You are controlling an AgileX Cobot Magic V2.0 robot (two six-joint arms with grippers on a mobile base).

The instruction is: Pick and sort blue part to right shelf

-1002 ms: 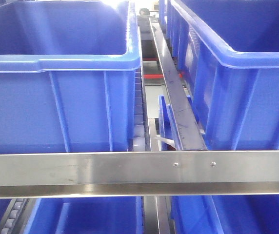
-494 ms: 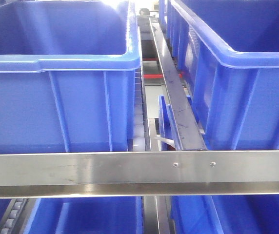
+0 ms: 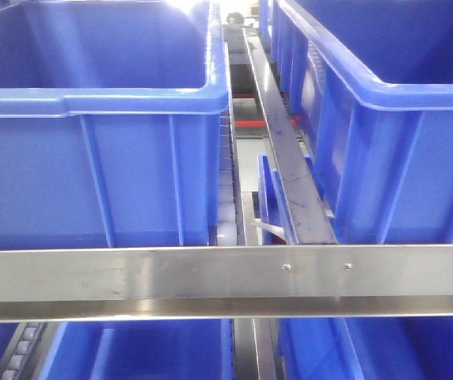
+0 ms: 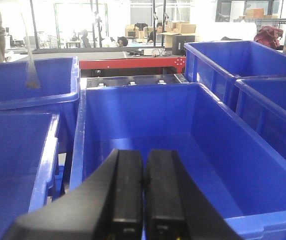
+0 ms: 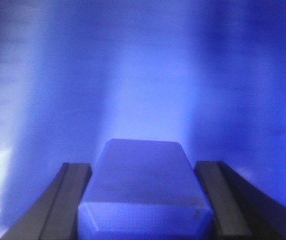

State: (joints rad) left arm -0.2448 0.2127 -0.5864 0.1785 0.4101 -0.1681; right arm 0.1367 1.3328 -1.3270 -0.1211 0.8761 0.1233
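The blue part (image 5: 144, 187), a smooth blue block, fills the gap between the two dark fingers of my right gripper (image 5: 143, 164), which lie against its sides. Behind it everything is blurred blue plastic, close up. My left gripper (image 4: 144, 152) is shut with nothing in it, its black pads pressed together over the near end of a long blue bin (image 4: 133, 115). The right shelf shows in the front view as a brushed-steel front rail (image 3: 211, 281) with large blue bins behind. Neither arm appears in the front view.
Two big open blue bins (image 3: 92, 158) (image 3: 401, 142) sit on the upper tier with a white roller track (image 3: 225, 206) and a steel divider (image 3: 290, 166) between them. More blue bins (image 3: 147, 352) lie below the rail. Further bins (image 4: 233, 60) and people stand beyond.
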